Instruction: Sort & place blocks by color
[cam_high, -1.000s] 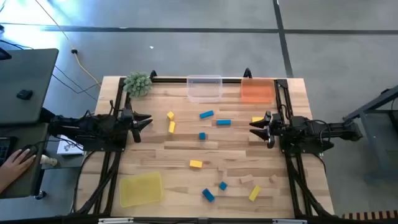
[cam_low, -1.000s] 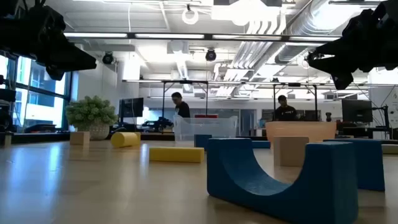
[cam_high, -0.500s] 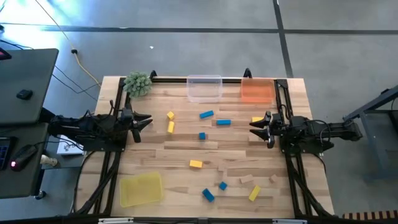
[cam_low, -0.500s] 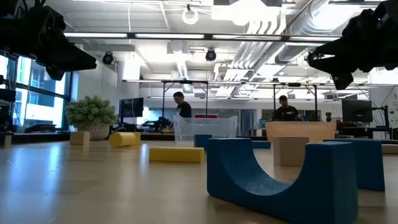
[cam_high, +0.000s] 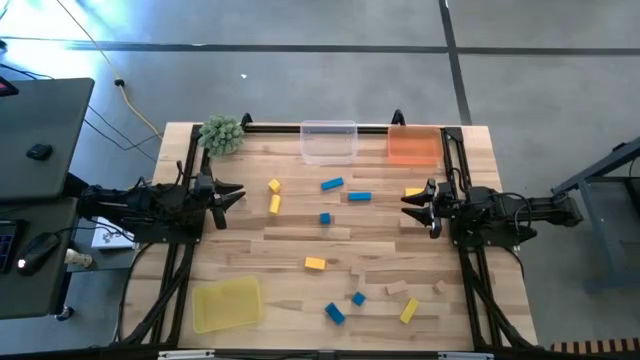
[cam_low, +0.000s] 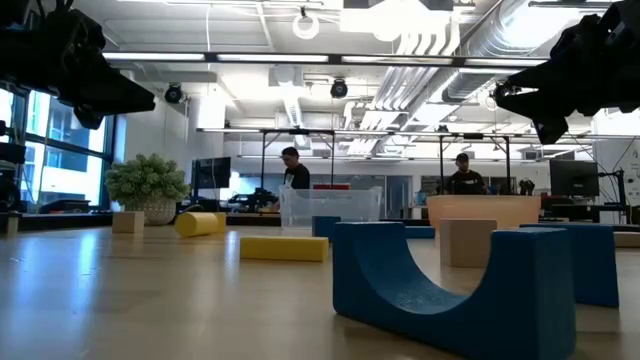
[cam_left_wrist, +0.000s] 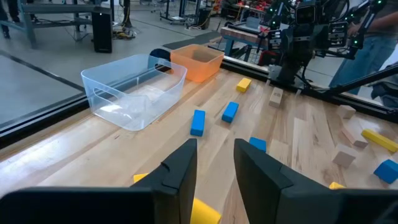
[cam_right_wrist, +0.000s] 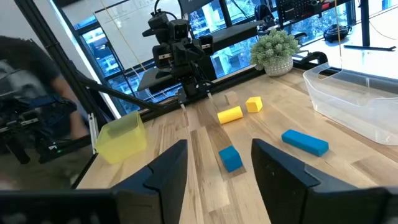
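- You had the table (cam_high: 290, 235) before you, with both arms parked at its side edges.
- The left gripper (cam_high: 232, 193) waited at 9 o'clock, its fingers parted with nothing between them.
- The right gripper (cam_high: 410, 205) waited at 3 o'clock, likewise released and empty.
- The yellow tray (cam_high: 226, 304) lay at 7 o'clock; the clear tray (cam_high: 329, 141) sat at 12 o'clock, and the orange tray (cam_high: 413, 146) at 1 o'clock.
- The plant (cam_high: 221, 133) stood at 11 o'clock.
- The blocks (cam_high: 315, 263) lay scattered on the bare wood, outside every tray: yellow and blue pieces around the centre, and a mixed group with plain wooden pieces toward 5 o'clock.
- One yellow block (cam_high: 413, 192) lay just beside the right gripper.
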